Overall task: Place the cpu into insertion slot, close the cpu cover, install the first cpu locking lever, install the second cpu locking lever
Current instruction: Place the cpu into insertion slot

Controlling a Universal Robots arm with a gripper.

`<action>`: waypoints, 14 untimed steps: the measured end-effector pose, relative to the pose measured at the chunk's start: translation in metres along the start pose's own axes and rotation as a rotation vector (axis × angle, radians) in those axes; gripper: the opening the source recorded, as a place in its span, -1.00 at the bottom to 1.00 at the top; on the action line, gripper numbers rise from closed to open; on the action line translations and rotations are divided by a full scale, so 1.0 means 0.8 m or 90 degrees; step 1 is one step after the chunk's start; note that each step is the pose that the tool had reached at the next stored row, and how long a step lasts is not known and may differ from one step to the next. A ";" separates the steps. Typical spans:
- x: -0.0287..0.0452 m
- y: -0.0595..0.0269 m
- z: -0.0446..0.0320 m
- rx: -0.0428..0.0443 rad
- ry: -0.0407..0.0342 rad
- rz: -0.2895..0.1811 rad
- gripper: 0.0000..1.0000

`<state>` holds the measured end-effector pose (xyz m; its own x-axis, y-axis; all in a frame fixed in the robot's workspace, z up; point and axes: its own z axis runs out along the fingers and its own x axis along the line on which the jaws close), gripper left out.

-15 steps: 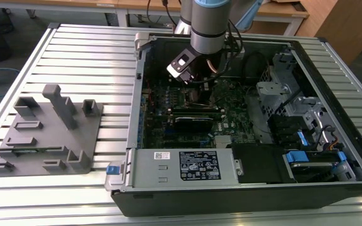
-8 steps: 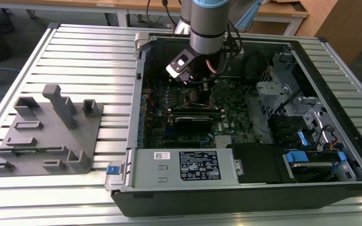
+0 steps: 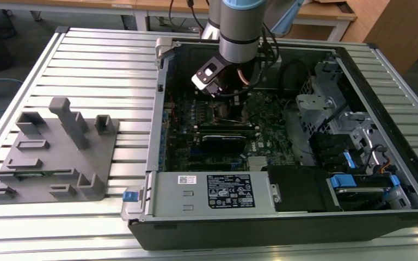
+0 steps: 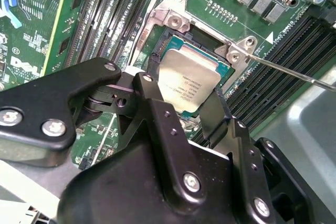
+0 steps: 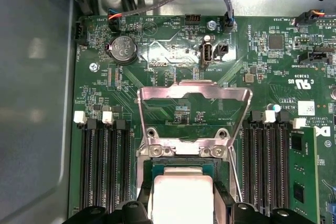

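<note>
My gripper (image 3: pixel 226 104) is down inside the open computer case over the motherboard. In both wrist views its black fingers (image 4: pixel 152 85) sit on two opposite edges of the cpu (image 4: pixel 185 77), a flat square chip with a silver-grey top, and are shut on it. The cpu (image 5: pixel 181 198) sits level in or just above the insertion slot (image 4: pixel 195 31), whose dark frame (image 5: pixel 181 165) shows past its far edge. The cpu cover (image 5: pixel 157 92), a metal frame with a cut-out middle, stands swung open behind the slot. A thin wire locking lever (image 4: pixel 294 72) sticks out beside the slot, unlatched.
Long black memory slots (image 5: pixel 102 166) flank the socket on both sides. A black card (image 3: pixel 223 142), the power supply (image 3: pixel 209 191) and a drive cage (image 3: pixel 325 103) crowd the case. A grey fixture block (image 3: pixel 56 152) lies on the slatted table at the exterior view's left.
</note>
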<state>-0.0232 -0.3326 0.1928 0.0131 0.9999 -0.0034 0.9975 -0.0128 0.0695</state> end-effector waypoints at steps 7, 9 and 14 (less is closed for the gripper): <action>-0.0008 0.000 0.0012 -0.0001 -0.0001 0.000 0.08; -0.0013 0.000 0.0012 -0.0002 0.0000 0.000 0.08; -0.0020 -0.003 0.0012 -0.0008 0.0002 0.000 0.08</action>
<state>-0.0258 -0.3342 0.1917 0.0131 0.9999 -0.0032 0.9974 -0.0128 0.0708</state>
